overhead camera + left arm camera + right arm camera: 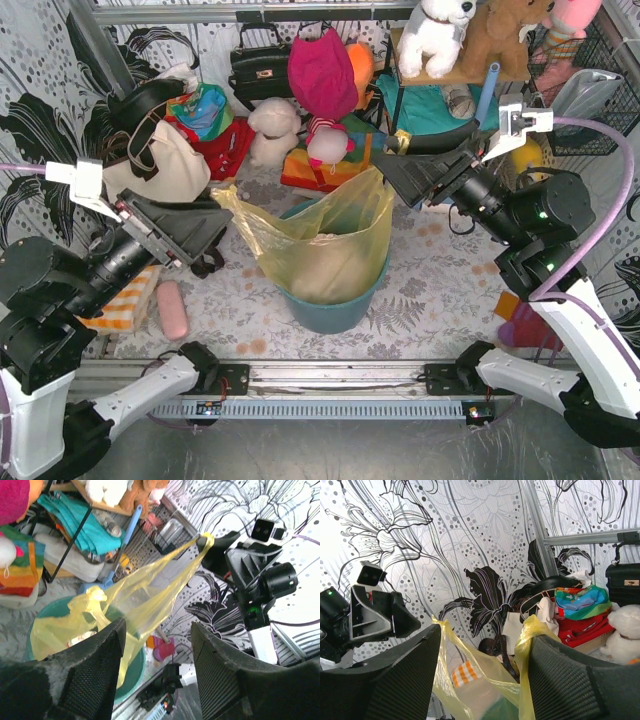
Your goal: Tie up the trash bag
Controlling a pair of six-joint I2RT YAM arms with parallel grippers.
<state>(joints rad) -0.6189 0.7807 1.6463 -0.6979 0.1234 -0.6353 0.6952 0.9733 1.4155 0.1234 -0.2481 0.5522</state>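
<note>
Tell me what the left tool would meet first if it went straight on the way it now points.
Most likely the trash bag: its stretched yellow plastic lies just ahead of the open left tool. Depth is unclear, so the tool may pass slightly beside it.

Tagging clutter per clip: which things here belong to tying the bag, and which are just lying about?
Job: trash bag, sitting in the teal bin.
Lying about: black handbag, brown plush toy, pink case, striped cloth, cream bag.
</note>
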